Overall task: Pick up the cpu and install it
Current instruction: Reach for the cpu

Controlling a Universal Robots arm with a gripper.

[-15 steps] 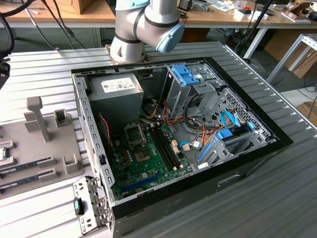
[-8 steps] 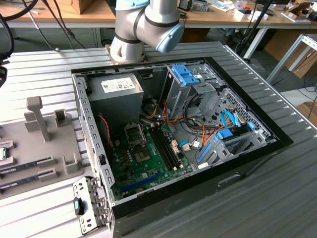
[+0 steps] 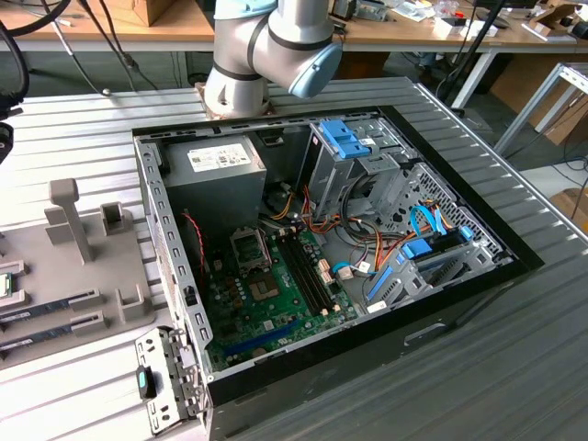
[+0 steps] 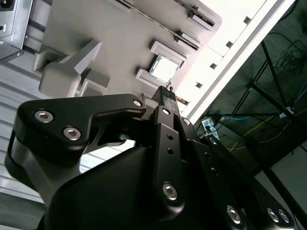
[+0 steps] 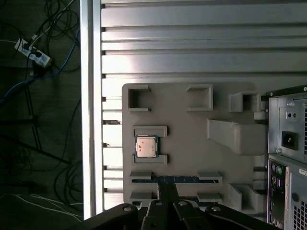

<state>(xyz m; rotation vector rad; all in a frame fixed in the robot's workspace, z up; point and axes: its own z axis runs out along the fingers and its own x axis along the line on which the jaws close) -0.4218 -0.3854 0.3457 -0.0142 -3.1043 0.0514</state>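
Observation:
The cpu (image 5: 146,146) is a small square chip with a silver top. It lies flat between two grey brackets on the grey tray (image 5: 187,127). In the second wrist view the cpu (image 4: 163,68) sits in the same holder, beyond the fingertips. In the exterior view the cpu (image 3: 5,286) lies at the far left edge. My gripper (image 5: 167,190) hangs well above the tray, over a memory stick (image 5: 175,179), and it is short of the chip. Its black fingers are shut with nothing between them. The gripper (image 4: 168,93) points almost straight down. The silver socket frame (image 3: 250,246) sits on the green motherboard.
The open computer case (image 3: 349,239) lies on the slatted table, with the arm's base (image 3: 237,92) behind it. Grey posts (image 3: 69,216) stand up from the tray. Two memory sticks (image 3: 50,317) lie in tray slots. The table's edge (image 5: 91,96) runs close to the tray, with cables on the floor beyond.

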